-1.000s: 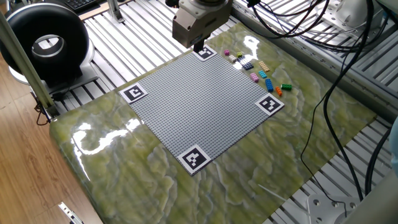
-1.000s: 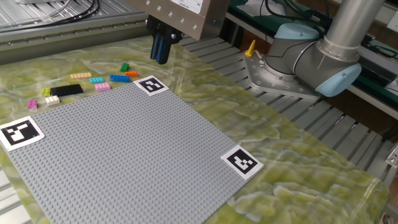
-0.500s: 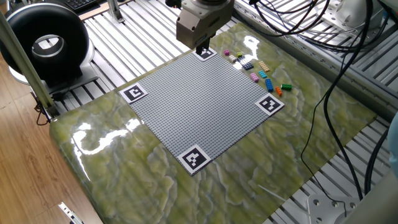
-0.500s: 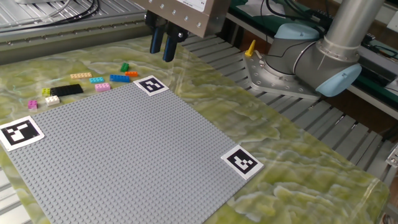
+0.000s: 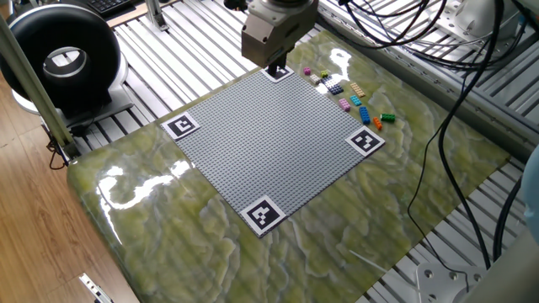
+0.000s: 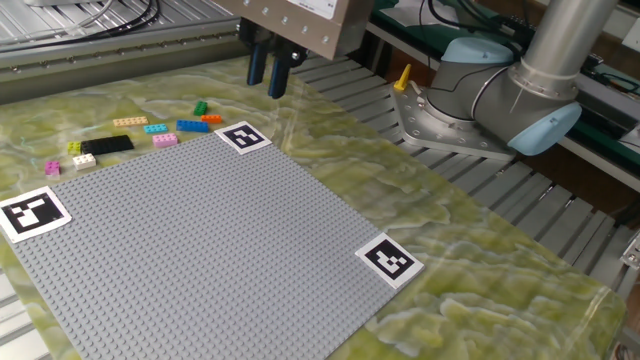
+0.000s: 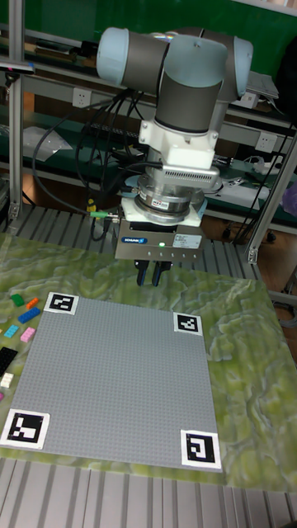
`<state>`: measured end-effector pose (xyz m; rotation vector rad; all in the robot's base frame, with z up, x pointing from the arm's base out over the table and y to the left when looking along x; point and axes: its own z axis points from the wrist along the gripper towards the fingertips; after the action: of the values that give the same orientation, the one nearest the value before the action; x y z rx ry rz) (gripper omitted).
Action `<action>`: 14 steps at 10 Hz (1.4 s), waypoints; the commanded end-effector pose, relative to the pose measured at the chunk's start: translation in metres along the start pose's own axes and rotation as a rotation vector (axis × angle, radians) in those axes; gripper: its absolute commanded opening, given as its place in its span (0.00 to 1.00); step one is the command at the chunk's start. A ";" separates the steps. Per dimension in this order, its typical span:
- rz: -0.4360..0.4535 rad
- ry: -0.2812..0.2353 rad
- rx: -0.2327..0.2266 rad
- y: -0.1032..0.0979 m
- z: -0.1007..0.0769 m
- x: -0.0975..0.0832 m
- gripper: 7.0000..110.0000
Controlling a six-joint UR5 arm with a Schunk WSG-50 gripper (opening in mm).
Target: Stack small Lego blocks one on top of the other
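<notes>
Claw (image 6: pixel 270 78): empty, fingers slightly parted, above the baseplate (image 6: pixel 200 240). Small Lego blocks (image 6: pixel 150 132): loose beside a baseplate corner.

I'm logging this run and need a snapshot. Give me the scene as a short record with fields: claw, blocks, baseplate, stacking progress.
claw: claw open, empty, raised above the baseplate, away from the blocks
blocks: small Lego blocks lie loose in a cluster on the table beside the baseplate
baseplate: grey baseplate bears no bricks; marker tags at its corners
stacking progress: none stacked yet
</notes>
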<state>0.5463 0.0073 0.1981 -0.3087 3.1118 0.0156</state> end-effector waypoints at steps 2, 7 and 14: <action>-0.120 0.050 -0.027 0.004 -0.002 0.013 0.15; -0.219 0.032 -0.047 0.008 0.002 0.009 0.57; -0.071 0.047 0.022 -0.008 0.004 0.011 0.15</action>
<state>0.5350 -0.0005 0.1932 -0.4711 3.1453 -0.0158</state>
